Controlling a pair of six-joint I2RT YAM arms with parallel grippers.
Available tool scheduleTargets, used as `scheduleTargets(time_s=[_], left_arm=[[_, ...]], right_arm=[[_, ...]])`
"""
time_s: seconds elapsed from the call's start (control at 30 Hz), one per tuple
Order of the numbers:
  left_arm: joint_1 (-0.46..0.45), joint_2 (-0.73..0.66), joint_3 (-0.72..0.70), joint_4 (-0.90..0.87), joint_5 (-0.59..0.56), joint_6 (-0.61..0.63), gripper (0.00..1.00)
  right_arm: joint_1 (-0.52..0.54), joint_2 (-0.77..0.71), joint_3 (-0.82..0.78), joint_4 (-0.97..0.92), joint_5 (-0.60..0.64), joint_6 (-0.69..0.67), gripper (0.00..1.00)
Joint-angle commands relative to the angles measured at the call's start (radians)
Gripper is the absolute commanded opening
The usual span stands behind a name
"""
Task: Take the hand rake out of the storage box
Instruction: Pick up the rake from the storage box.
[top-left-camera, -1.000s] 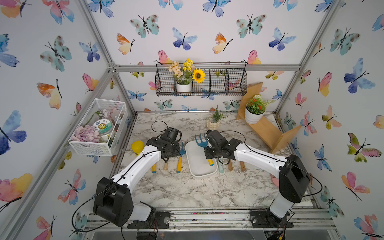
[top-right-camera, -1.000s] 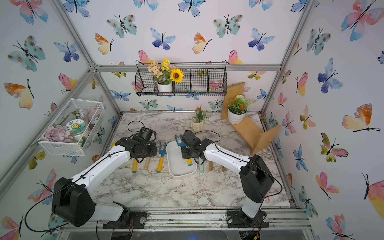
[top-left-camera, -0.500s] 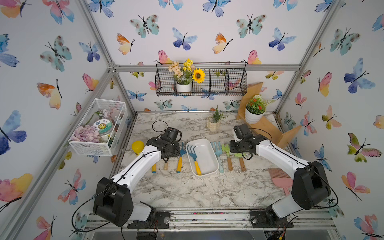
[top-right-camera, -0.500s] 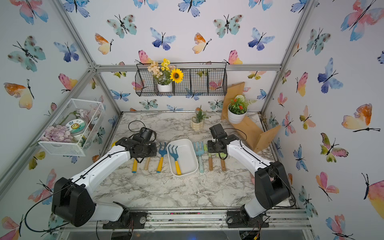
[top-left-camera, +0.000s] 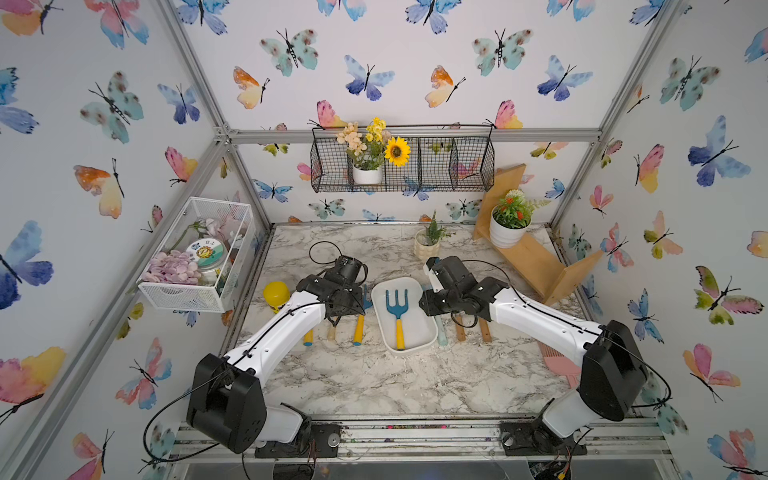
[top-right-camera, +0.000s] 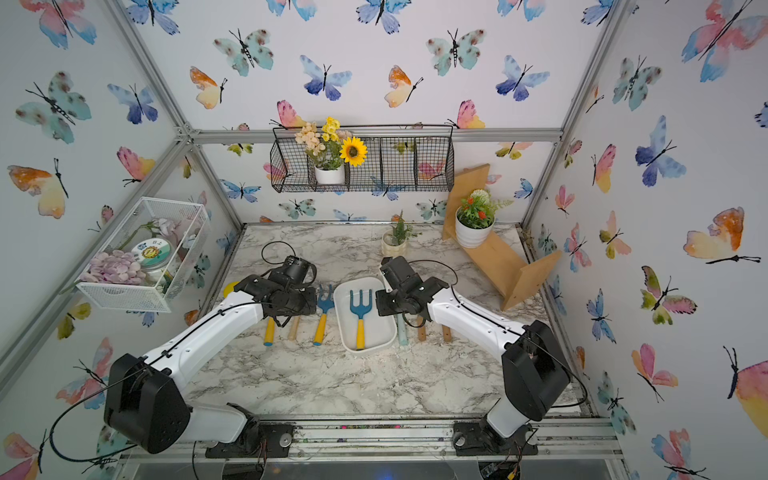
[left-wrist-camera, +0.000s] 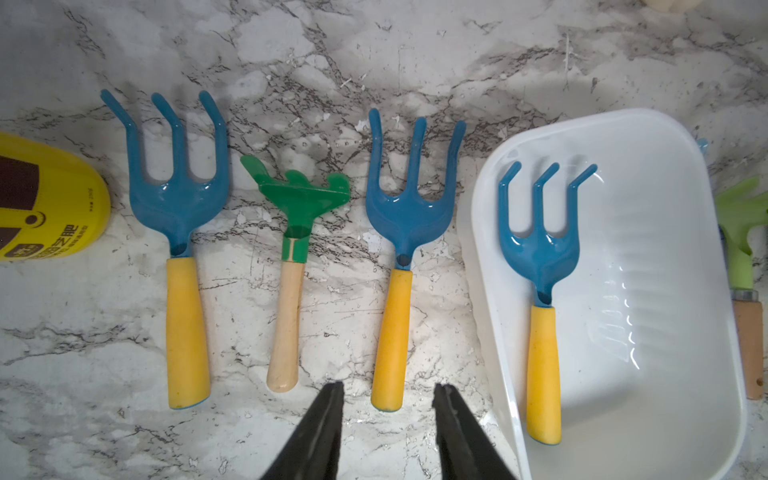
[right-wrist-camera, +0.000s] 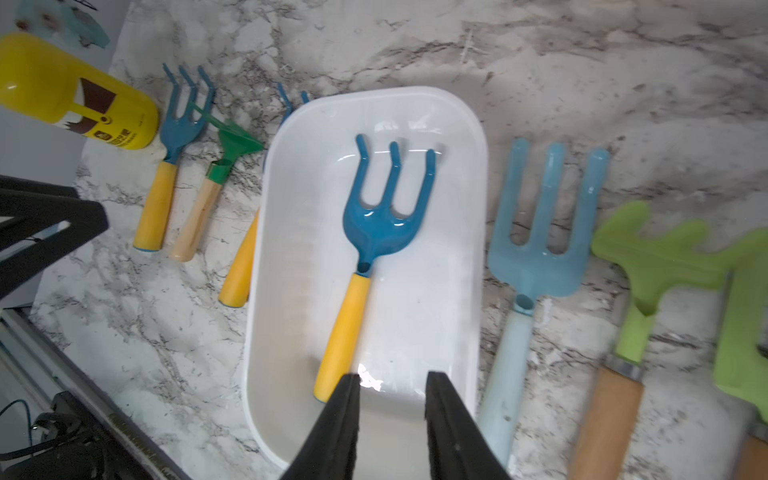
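- A white wire basket (top-left-camera: 183, 297) hangs on the left wall, away from the tools.
- A yellow bottle (top-left-camera: 276, 293) stands at the left edge of the marble table (top-left-camera: 374, 386).
- Next come three tools side by side on the table: a blue rake (left-wrist-camera: 178, 208) with a yellow handle, a small green rake (left-wrist-camera: 297, 203) with a wood handle, and a second blue rake (left-wrist-camera: 411, 216) right beside the box.
- The left gripper (left-wrist-camera: 389, 386) hangs over these tools. Its two fingers are a little apart and hold nothing. In the left wrist view the second blue rake's handle end shows in the gap.
- The storage box (top-left-camera: 417, 320) sits in the middle of the table, with tools close on both long sides.
- The hand rake (top-left-camera: 397, 307) lies flat inside the box, with the walls all around it. It runs the long way of the box. Its blue prongs point to the back wall and its yellow handle points to the front, where the arms are fixed.
- The right gripper (right-wrist-camera: 392, 376) is at the box's right side. Its fingers are a little apart and empty. In the right wrist view they show over the handle end of the box.
- A light blue fork (right-wrist-camera: 536, 249) lies close along the right side of the box, then two green rakes (right-wrist-camera: 652, 257) with wood handles.
- A wooden shelf (top-left-camera: 528, 257) with a plant pot (top-left-camera: 507, 235) stands in the back right corner.
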Motion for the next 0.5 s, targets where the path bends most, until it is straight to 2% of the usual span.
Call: scheduleTargets(time_s=[0.0, 0.17, 0.47], left_arm=[[-0.001, 0.015, 0.038, -0.010, 0.019, -0.009, 0.41], [0.001, 0.017, 0.040, -0.012, 0.013, -0.008, 0.42], [0.005, 0.006, 0.021, -0.008, 0.010, -0.005, 0.42]], right_arm=[[0.050, 0.059, 0.029, 0.016, 0.043, 0.089, 0.40], [0.110, 0.137, 0.045, 0.026, 0.112, 0.173, 0.45], [0.152, 0.264, 0.085, 0.069, 0.132, 0.249, 0.46]])
